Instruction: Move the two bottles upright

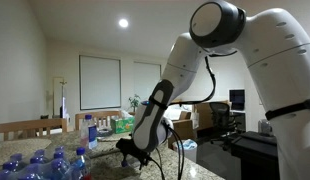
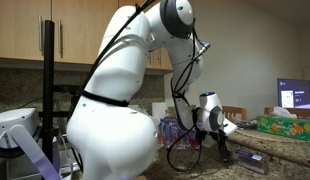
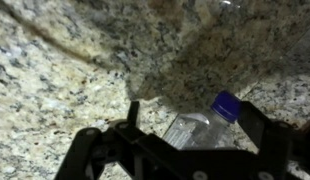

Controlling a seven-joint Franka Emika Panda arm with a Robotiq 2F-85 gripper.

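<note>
The gripper (image 3: 190,115) hangs low over the speckled granite worktop (image 3: 65,70), its black fingers (image 3: 263,128) spread wide. In the wrist view a clear plastic bottle (image 3: 193,132) lies on its side between them, its blue cap (image 3: 227,105) pointing toward the upper right of the picture and sitting near one finger. The jaws are not closed on it. There is bare granite between the bottle and the thin tip of the opposite finger, and whether the finger on the cap side touches the bottle cannot be told. Only the neck end of the bottle shows, as the rest is hidden under the gripper's body. In an exterior view the gripper (image 1: 136,153) is down at worktop level at the end of the white arm (image 1: 160,95), and a pack of bottles (image 1: 35,165) with blue caps is bunched at the near edge of the worktop, well apart from it. In an exterior view the gripper (image 2: 223,146) is close to the near edge of the worktop (image 2: 280,148), with a green tissue box (image 2: 286,122) farther along the worktop and a lit monitor (image 2: 294,95) behind that. The bottle under the gripper can be made out in an exterior view, and a second loose bottle cannot be picked out with certainty.
</note>
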